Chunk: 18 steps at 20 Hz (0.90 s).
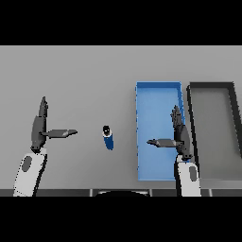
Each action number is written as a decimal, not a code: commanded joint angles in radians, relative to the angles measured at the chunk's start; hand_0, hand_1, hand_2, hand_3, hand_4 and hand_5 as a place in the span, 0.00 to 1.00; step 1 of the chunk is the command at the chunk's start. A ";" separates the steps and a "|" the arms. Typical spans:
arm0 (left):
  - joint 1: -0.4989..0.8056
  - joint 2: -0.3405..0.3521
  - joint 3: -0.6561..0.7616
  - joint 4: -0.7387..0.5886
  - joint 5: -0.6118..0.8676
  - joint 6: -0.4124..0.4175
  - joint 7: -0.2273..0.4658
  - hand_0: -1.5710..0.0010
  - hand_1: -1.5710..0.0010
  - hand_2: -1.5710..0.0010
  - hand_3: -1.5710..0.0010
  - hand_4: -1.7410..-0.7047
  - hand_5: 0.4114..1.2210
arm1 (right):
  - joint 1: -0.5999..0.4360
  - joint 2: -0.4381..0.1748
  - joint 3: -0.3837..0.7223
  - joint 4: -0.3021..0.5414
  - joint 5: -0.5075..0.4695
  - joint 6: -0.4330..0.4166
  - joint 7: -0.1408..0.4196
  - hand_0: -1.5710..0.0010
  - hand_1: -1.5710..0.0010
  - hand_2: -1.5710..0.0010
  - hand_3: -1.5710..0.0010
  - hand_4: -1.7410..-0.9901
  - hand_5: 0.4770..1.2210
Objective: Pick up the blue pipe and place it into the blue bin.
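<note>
You see the blue pipe [108,137] standing upright on the grey surface [85,75] near the middle of your view, a short cylinder with its dark open end facing up and its blue body below it. Nothing touches it. The blue bin [142,142] sits at about three o'clock from the pipe, a long rectangular tray with its long sides running from twelve to six, apart from the pipe with a strip of bare surface between them. Just beside the blue bin, again toward three o'clock, stands a dark grey bin [191,137] of similar shape, its near wall almost touching the blue one. Your left hand [38,127] shows at about nine o'clock from the pipe, well apart from it, with its fingers straight and pointing toward twelve and the thumb stretched out toward three, toward the pipe; it is open and holds nothing. Your right hand [179,134] appears over the right edge of the blue bin, at three o'clock from the pipe, fingers straight toward twelve and thumb held out toward nine across the bin's floor; it too is open and empty. Both white forearms come in from the six o'clock edge.
</note>
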 commanded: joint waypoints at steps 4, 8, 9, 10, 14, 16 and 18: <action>0.004 0.002 0.001 -0.003 0.001 -0.001 -0.010 1.00 1.00 1.00 1.00 0.64 0.22 | 0.004 0.002 0.003 -0.003 0.001 -0.001 -0.002 1.00 1.00 1.00 1.00 0.69 0.19; 0.013 0.130 -0.053 -0.024 0.014 -0.223 -0.070 1.00 1.00 1.00 1.00 0.64 0.22 | 0.057 -0.070 0.066 -0.061 0.086 0.044 -0.083 1.00 1.00 1.00 1.00 0.69 0.19; 0.005 0.164 -0.056 -0.018 0.021 -0.273 -0.073 1.00 1.00 1.00 1.00 0.64 0.22 | 0.078 -0.080 0.088 -0.084 0.107 0.055 -0.088 1.00 1.00 1.00 1.00 0.69 0.19; 0.006 0.179 -0.061 -0.019 0.029 -0.308 -0.080 1.00 1.00 1.00 1.00 0.64 0.22 | 0.086 -0.099 0.092 -0.104 0.117 0.060 -0.079 1.00 1.00 1.00 1.00 0.69 0.19; 0.002 0.212 -0.066 -0.018 0.042 -0.364 -0.081 1.00 1.00 1.00 1.00 0.64 0.23 | 0.104 -0.103 0.120 -0.119 0.177 0.039 -0.055 1.00 1.00 1.00 1.00 0.73 0.18; 0.020 0.219 -0.073 -0.030 0.058 -0.402 -0.110 1.00 1.00 1.00 1.00 0.63 0.24 | 0.095 -0.105 0.117 -0.128 0.183 0.031 -0.036 1.00 1.00 1.00 1.00 0.74 0.16; 0.048 0.233 -0.102 -0.076 0.062 -0.451 -0.133 1.00 1.00 1.00 1.00 0.62 0.21 | 0.108 -0.113 0.124 -0.141 0.180 0.044 -0.050 1.00 1.00 1.00 1.00 0.74 0.17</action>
